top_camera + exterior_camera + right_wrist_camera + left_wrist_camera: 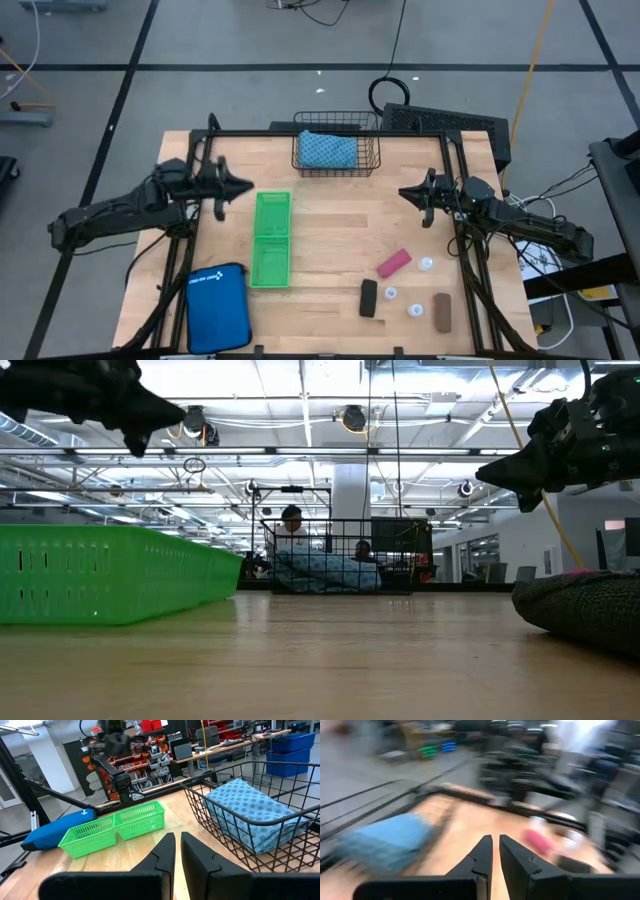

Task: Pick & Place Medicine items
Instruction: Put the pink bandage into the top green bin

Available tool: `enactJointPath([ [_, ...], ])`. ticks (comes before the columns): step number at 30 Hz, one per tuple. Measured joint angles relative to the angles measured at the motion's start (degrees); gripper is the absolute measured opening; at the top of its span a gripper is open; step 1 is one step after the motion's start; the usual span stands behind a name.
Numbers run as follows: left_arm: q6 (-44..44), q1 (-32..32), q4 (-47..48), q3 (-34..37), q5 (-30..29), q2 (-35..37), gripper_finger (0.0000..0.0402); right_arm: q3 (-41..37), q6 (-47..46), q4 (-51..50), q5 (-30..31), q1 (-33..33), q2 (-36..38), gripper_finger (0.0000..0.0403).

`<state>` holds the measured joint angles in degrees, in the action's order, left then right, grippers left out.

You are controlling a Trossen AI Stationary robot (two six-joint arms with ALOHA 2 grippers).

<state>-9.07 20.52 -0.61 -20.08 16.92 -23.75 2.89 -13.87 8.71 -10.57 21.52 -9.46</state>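
Observation:
The medicine items lie on the wooden table's near right part: a pink piece (394, 263), a black piece (369, 297), a brown piece (442, 311) and three tiny white bottles (426, 264) (391, 293) (415, 310). My left gripper (245, 187) hovers shut above the table's left side, near the far end of two green baskets (272, 238), and points toward the right edge. In its blurred wrist view the left gripper (496, 845) holds nothing. My right gripper (405, 192) hangs shut over the table's right side, pointing left, and is also empty (177, 845).
A wire basket (337, 150) holding a light blue patterned pouch (250, 815) stands at the far edge's middle. A large blue zip pouch (218, 307) lies at the near left corner. The two green baskets stand end to end. Bare wood lies between the two grippers.

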Motion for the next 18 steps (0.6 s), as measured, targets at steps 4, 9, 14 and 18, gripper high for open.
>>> enactJointPath([
  [4,2.72,-3.61,-6.56,3.99,7.04,0.20,0.0040,0.00,0.00,0.00,-0.02,0.01,-0.02,0.0020],
  [9,6.90,-7.50,-6.73,4.58,7.53,3.66,0.0040,0.00,-0.01,0.00,-0.02,0.02,0.00,0.0020],
  [14,9.39,-11.20,-4.83,4.51,5.51,6.05,0.0040,0.00,0.00,0.00,0.00,0.01,-0.02,0.0020],
  [18,11.11,-14.61,-7.06,6.22,2.72,6.09,0.0040,0.00,0.00,0.00,0.00,0.02,0.00,0.0020],
])
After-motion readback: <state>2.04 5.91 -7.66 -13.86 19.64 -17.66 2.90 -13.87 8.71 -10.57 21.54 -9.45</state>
